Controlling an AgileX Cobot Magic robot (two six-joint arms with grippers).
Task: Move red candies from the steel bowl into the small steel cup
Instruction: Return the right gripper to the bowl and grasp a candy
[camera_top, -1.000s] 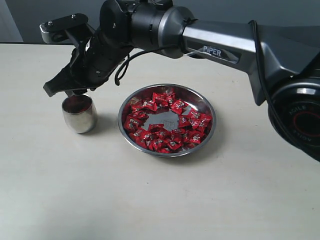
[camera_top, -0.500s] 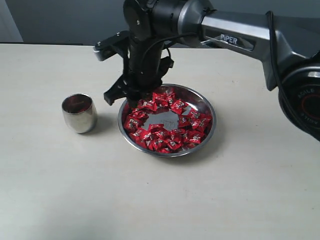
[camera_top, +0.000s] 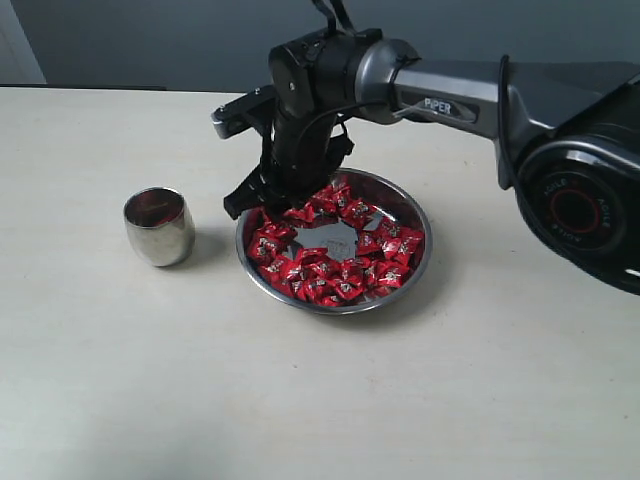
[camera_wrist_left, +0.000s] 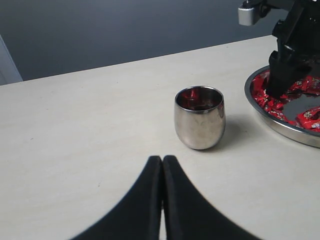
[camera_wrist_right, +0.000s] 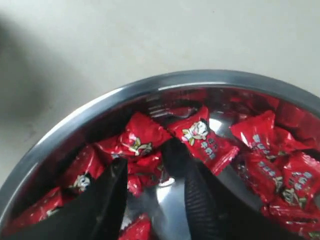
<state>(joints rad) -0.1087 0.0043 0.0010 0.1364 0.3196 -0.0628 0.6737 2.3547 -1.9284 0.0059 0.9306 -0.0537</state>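
Red white-printed candies, silver bowl, silver cup

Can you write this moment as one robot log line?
right claw: open, in steel bowl among red candies | left claw: shut, empty | small steel cup: upright beside bowl

We see the right gripper down inside the steel bowl, its two dark fingers spread apart — bare polished steel and a bit of red wrapper show between them. The red candies crowd around the tips, along the bowl's wall. Beyond the rim lies the pale table.
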